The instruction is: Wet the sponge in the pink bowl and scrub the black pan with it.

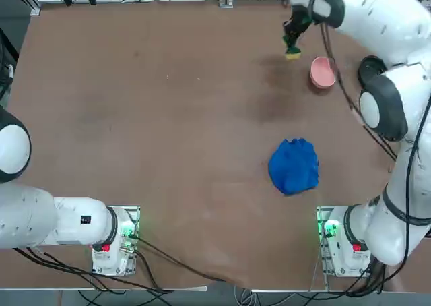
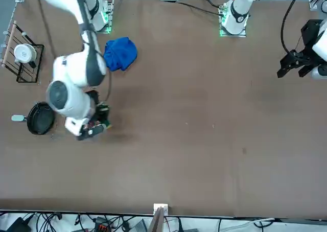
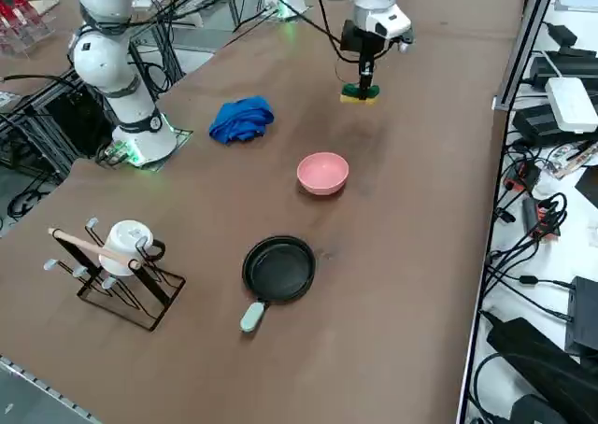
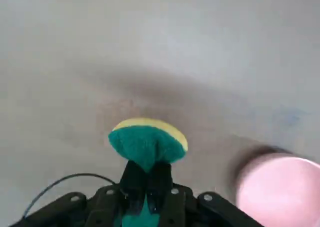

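Here the right gripper hangs above the brown table in the upper middle of the right side view, its two dark fingers pinched tight on the sponge. The sponge is a soft little block, green on one face with a yellow layer under it, and in the wrist view it bulges out rounded where the fingers squeeze it. It is clear of the tabletop, with its shadow below. The pink bowl sits near the centre of the right side view, round, smooth and plain inside, apart from the sponge. Lower down, the black pan rests flat, a shallow round dish with a short pale grey handle pointing toward the lower left. A crumpled blue cloth lies in soft folds left of the gripper. A thin wire rack holding a white cup stands at the lower left.
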{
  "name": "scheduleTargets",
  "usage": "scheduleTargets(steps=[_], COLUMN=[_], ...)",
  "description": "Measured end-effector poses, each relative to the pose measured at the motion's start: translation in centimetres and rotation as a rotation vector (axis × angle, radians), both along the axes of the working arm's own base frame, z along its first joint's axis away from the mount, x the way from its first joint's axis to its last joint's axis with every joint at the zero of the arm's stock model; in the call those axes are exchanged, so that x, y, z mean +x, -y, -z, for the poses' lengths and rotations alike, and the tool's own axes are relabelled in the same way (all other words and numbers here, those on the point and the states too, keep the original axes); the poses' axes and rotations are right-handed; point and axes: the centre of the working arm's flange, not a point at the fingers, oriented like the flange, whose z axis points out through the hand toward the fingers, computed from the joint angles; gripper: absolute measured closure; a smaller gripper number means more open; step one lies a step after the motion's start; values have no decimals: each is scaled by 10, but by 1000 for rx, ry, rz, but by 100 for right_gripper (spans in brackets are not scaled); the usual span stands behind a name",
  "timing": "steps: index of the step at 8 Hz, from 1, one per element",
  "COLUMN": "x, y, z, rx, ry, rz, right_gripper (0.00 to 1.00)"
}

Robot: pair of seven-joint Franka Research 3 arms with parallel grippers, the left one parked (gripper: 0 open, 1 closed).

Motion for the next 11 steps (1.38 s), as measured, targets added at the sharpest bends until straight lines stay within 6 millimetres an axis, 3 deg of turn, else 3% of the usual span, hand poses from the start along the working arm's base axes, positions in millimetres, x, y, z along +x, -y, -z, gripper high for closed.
scheduleTargets(steps=[3,4,6,8,11], x=[-31,-33,-31,-32,-32], y=[-52,-56,-52,-56,-57], z=[83,97,103,110,112], rx=[-44,-55,-53,-37,-35], ry=[65,69,74,74,73], rz=[25,22,36,46,46], right_gripper=[94,93,90,78,22])
